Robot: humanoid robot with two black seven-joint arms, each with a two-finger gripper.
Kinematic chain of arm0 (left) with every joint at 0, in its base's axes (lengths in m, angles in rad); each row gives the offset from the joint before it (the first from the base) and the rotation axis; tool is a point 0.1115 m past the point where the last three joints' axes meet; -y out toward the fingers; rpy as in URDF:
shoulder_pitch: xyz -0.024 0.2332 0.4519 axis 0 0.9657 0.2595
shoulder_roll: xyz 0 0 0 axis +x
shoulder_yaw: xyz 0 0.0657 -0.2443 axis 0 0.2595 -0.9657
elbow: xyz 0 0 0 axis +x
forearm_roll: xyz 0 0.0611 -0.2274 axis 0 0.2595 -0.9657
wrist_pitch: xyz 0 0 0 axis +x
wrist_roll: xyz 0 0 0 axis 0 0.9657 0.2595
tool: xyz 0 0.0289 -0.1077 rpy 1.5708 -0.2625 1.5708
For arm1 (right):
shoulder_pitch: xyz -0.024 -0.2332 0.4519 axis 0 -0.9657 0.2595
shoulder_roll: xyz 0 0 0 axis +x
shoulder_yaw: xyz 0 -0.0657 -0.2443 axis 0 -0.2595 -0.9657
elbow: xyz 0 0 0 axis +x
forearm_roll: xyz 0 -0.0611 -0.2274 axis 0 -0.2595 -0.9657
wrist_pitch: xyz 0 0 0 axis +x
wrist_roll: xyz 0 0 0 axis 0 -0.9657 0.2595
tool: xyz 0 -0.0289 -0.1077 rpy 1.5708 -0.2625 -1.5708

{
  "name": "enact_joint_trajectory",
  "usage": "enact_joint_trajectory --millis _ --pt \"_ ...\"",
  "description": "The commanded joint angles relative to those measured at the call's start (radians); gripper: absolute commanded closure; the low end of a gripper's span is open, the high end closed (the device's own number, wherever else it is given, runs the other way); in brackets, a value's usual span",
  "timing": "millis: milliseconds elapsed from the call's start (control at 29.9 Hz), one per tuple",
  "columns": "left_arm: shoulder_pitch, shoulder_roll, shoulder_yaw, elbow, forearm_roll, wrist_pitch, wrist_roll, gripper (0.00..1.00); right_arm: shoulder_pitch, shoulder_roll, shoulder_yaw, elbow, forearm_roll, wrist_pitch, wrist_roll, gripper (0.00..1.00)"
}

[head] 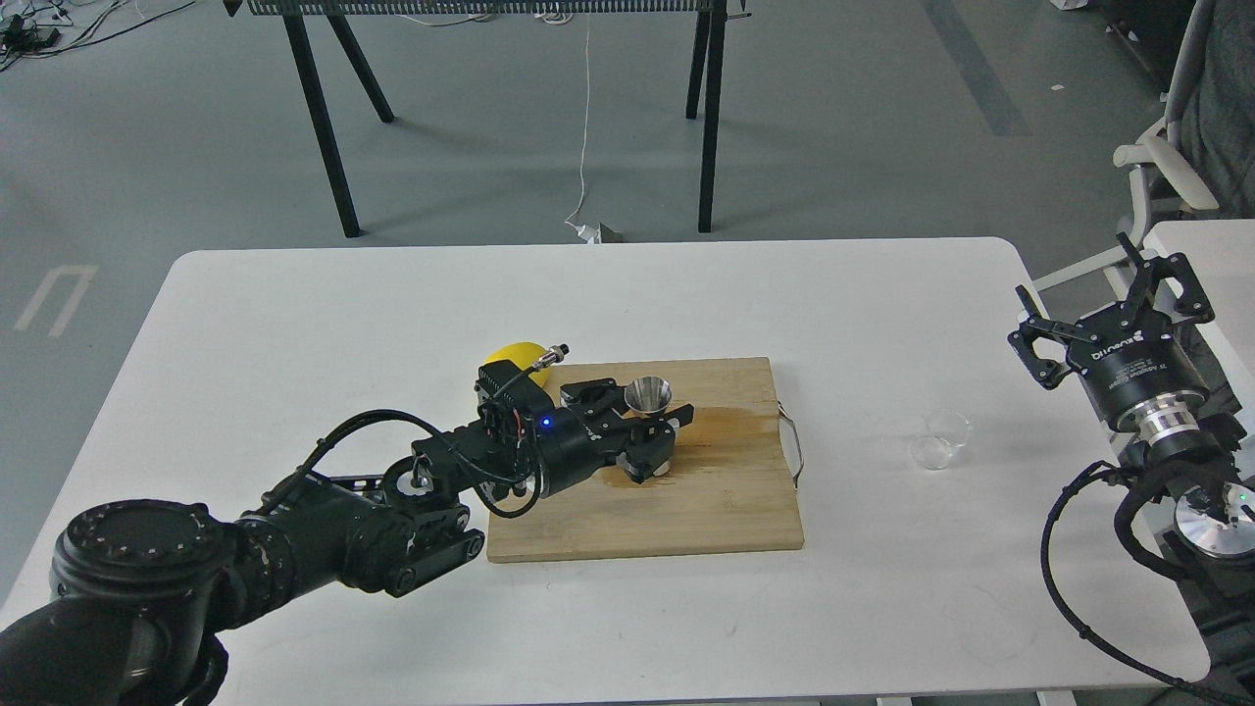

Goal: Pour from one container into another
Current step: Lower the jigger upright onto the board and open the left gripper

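The left arm enters from the lower left corner, thick shoulder joints at the frame edge, and reaches forward and to the right across the white table [294,294] until its wrist is over the wooden cutting board [706,510]. The forearm lies low and nearly level. The left gripper [649,420] is at the steel jigger [648,397], its fingers on either side of the narrow waist and closed against it. The jigger stands upright on the board, upper cone open to the top; its lower cone is mostly hidden behind the fingers. A wet brown stain [730,422] spreads on the board just to the right of the jigger.

A lemon [515,355] sits behind the left wrist at the board's rear left corner, partly hidden by the arm.

The right arm comes in from the right edge and is held upright, off the table's right side. The right gripper [1113,309] points up and away, its two fingers spread wide and empty.

The clear glass cup [939,437] rests on the table, to the right of the board and apart from it, between the board and the right arm. It appears tipped, its mouth turned toward the camera; its exact attitude is hard to read through the glass.
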Motion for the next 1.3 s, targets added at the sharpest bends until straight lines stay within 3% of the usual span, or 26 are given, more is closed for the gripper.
enact_joint_trajectory --millis 0,201,1270 --pt "0.003 0.000 -0.002 -0.012 -0.001 0.002 0.000 0.18 0.000 0.000 0.000 0.000 0.000 0.000 0.000 0.01" --pt "0.012 0.000 -0.002 -0.032 -0.004 0.003 0.000 0.13 -0.002 0.000 0.000 0.000 0.000 0.000 0.000 0.01" --pt "0.087 0.000 -0.051 -0.043 -0.004 0.011 0.000 0.10 -0.009 -0.002 0.001 0.002 0.000 0.000 0.001 0.01"
